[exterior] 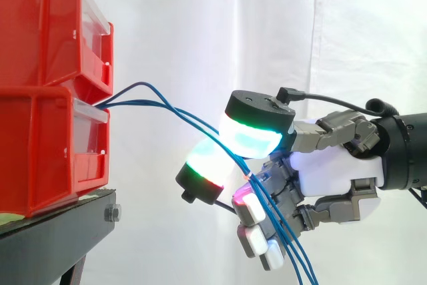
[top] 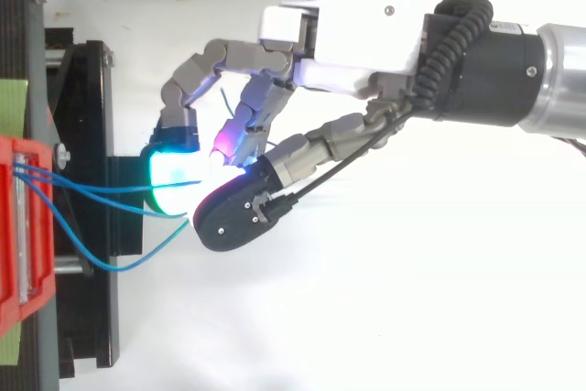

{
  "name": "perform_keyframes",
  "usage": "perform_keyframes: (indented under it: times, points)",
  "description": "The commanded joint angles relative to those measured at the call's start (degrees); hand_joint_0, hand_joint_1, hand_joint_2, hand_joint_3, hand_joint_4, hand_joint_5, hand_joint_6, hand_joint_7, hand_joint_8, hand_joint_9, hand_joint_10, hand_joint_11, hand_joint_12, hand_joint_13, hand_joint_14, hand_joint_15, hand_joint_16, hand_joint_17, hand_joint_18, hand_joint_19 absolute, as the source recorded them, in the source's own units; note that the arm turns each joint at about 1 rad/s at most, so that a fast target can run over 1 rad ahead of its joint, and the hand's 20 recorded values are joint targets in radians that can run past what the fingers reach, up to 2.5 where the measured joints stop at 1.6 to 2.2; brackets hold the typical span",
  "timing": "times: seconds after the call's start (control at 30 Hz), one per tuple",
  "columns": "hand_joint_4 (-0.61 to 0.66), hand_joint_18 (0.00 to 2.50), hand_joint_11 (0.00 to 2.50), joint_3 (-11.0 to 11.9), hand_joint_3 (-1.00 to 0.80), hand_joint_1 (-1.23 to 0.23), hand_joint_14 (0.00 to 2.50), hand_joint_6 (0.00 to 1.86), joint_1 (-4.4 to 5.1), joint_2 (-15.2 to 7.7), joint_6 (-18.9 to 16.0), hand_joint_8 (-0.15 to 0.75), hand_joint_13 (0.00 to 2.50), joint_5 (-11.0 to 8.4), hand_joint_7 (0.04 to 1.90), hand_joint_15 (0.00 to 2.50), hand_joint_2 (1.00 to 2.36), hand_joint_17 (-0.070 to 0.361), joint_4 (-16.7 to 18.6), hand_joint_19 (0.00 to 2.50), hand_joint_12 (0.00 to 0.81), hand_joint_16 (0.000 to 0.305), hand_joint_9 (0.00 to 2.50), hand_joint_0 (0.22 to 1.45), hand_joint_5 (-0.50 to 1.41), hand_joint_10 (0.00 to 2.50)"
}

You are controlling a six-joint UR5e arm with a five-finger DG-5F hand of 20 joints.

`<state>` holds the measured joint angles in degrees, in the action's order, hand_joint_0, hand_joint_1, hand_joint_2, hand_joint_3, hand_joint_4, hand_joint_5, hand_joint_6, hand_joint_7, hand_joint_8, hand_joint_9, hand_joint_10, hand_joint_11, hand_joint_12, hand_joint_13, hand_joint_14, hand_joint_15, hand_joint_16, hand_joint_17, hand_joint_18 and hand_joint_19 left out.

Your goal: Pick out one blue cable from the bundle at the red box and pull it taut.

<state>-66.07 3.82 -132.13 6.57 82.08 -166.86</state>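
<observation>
Two red bins are stacked at the left, an upper one (exterior: 47,31) over a lower one (exterior: 40,151). Blue cables (exterior: 141,85) come out between them, arc rightward with slack, then run down through my hand (exterior: 333,165). The hand reaches in from the right with curled fingers. The cables pass between a green-cyan glowing pad (exterior: 257,135) and the magenta-lit fingers (exterior: 248,201) below it, then hang down past the hand. From above, the cables (top: 110,190) run from the red bin (top: 14,226) to the glowing pads of the hand (top: 348,25). One of them loops loosely lower down.
The bins rest on a black stand (exterior: 60,231), whose frame (top: 92,135) lies just left of the fingertips. A white curtain hangs behind. There is free room below and to the right of the stand.
</observation>
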Motion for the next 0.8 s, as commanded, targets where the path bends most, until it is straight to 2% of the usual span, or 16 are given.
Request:
perform_keyframes:
  times: [0.0,0.17,0.23,0.3,0.47,0.77]
  points:
    - [-0.11,0.94,0.74,0.0,-0.5,-0.83,0.02,0.95,0.14,0.0,-0.9,0.28,1.07,-0.08,0.97,0.58,1.0,0.109,-0.1,0.6,0.358,0.049,1.16,0.73,-0.14,0.02]
    - [-0.06,0.94,0.73,0.0,-0.5,-0.83,0.02,0.95,0.31,-0.1,-1.1,0.28,1.09,-0.08,0.98,0.58,1.0,0.109,0.0,0.61,0.358,0.048,1.18,0.71,-0.13,0.02]
    - [-0.03,0.95,0.73,0.0,-0.5,-0.78,0.02,0.95,0.4,-0.1,-1.1,0.286,1.09,-0.17,0.94,0.59,1.0,0.11,0.0,0.63,0.361,0.049,1.2,0.68,-0.13,0.02]
    - [0.02,0.94,0.73,0.0,-0.5,-0.75,0.02,0.95,0.49,-0.1,-1.1,0.286,1.09,-0.78,0.85,0.59,1.0,0.11,0.1,0.63,0.362,0.049,1.2,0.64,-0.13,0.02]
    - [0.07,0.96,0.73,-0.1,-0.5,-0.7,0.02,0.91,0.58,-0.1,-1.1,0.296,1.1,-2.1,0.87,0.59,1.0,0.118,1.0,0.65,0.378,0.053,1.2,0.54,-0.13,0.02]
    - [0.13,1.04,0.69,-0.5,-0.5,-0.69,0.02,0.89,0.93,-0.1,-1.1,0.334,1.14,-2.19,0.8,0.57,1.0,0.143,1.6,0.62,0.427,0.064,1.22,0.42,-0.14,0.02]
